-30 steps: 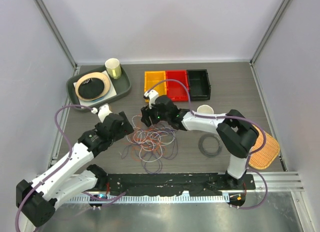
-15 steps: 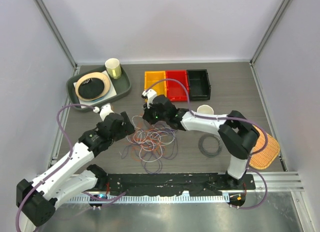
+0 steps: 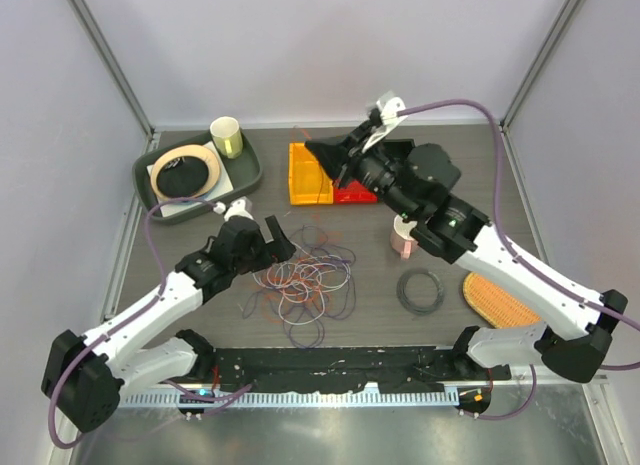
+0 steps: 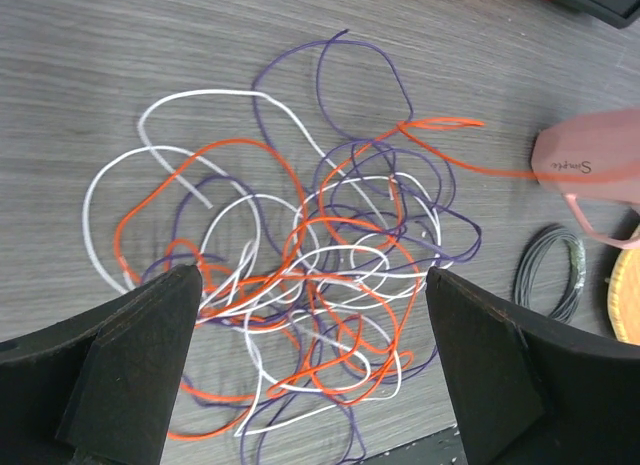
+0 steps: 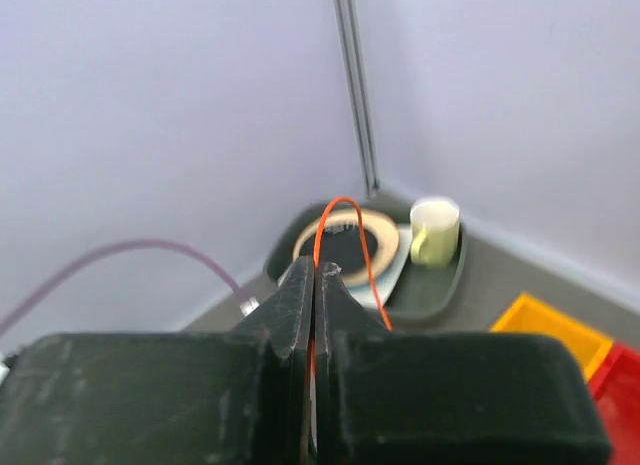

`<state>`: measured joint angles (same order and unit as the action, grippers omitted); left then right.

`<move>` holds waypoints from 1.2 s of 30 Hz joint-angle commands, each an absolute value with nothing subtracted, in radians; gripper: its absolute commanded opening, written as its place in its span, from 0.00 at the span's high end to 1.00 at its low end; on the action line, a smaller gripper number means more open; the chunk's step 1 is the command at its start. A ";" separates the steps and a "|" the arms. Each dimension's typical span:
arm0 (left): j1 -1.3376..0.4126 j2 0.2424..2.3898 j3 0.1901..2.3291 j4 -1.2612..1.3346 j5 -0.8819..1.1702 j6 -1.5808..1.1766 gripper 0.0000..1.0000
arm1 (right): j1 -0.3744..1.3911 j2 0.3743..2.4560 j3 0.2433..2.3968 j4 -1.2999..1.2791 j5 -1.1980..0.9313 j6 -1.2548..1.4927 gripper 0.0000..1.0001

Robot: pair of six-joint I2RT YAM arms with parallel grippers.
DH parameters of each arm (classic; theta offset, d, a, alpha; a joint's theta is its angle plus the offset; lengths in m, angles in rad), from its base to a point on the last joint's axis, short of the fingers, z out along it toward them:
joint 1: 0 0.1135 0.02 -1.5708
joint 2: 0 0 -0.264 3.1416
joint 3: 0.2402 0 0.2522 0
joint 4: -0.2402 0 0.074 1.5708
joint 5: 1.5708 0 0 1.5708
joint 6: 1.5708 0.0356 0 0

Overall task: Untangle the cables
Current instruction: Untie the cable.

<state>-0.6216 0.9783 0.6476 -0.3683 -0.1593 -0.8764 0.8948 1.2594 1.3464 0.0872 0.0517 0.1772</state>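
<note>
Near the middle of the grey wood-grain table [image 3: 480, 185]: a loose tangle of thin white, orange and purple cables [image 3: 305, 285], the loops crossing and overlapping in one flat heap (no colour lying apart from the others).

High over the far side, above the orange plastic bin [image 3: 303, 180] and the red plastic bin [image 3: 352, 192]: the right gripper [image 3: 315, 148], pointing left, fingers pressed together on one orange cable [image 5: 342, 203]. Arches out of the closed fingertips in a narrow loop in the right wrist view. Runs as a fine line from there down to the heap in the overhead view. Leaves the heap toward the right in the left wrist view and blurs across the pink cup [image 4: 590, 165].

Low at the heap's far left edge: the left gripper [image 3: 278, 233], fingers [image 4: 130, 355] spread wide, nothing between them. Looks down at a slant on the tangle through its own camera; cannot tell whether the fingertips touch the table.

Right of the heap, apart from it: that pink cup, and nearer the arm bases a dark grey ring of coiled cord [image 3: 420, 290] lying flat. Further right, by the table edge: an orange woven basket [image 3: 500, 305], partly under the right arm.

In the far left corner: a dark green tray [image 3: 245, 173] with a round wood-rimmed plate [image 3: 186, 171] and a cream mug [image 3: 227, 137] (both also small in the right wrist view). Behind the right arm, next to the red bin: a black plastic bin [image 3: 402, 153], mostly hidden.
</note>
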 commanded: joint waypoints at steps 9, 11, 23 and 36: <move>-0.658 1.170 0.793 0.006 0.201 -0.623 0.00 | 0.896 1.284 1.736 -0.043 0.147 0.107 0.99; -0.678 1.181 0.807 0.053 0.116 -0.606 0.00 | 0.896 1.295 1.776 -0.061 0.147 0.107 0.99; -0.744 1.345 0.931 0.256 -0.115 -0.423 0.00 | 0.896 1.305 1.819 -0.104 0.086 0.169 0.99; -0.742 1.247 1.093 0.117 -0.409 -0.433 1.00 | 0.896 1.220 1.652 -0.183 0.400 0.046 0.99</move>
